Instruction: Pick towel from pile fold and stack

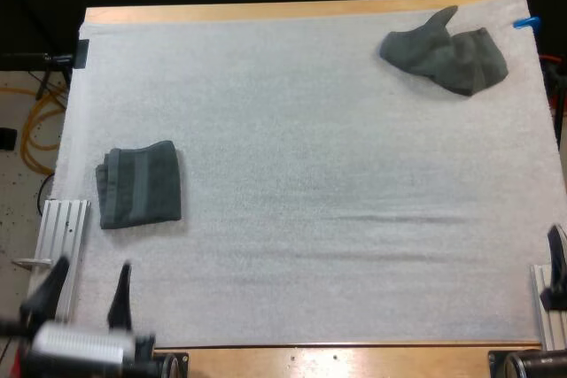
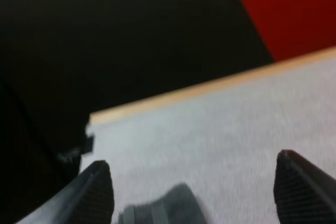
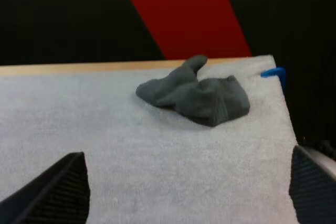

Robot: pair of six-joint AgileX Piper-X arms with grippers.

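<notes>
matt cloth towels (image 1: 445, 52) on a fuzzy white mat (image 1: 310, 183).

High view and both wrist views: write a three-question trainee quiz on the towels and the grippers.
1. True or false: in the high view, the folded towel lies on the left side of the mat, nearer the left gripper than the right gripper.
2. Multiple choice: the crumpled towel lies at the mat's (A) far right corner, (B) near left corner, (C) centre.
3. Fill in: both grippers hold nothing, with their fingers standing ___.

Key: 1 true; 2 A; 3 open.
</notes>
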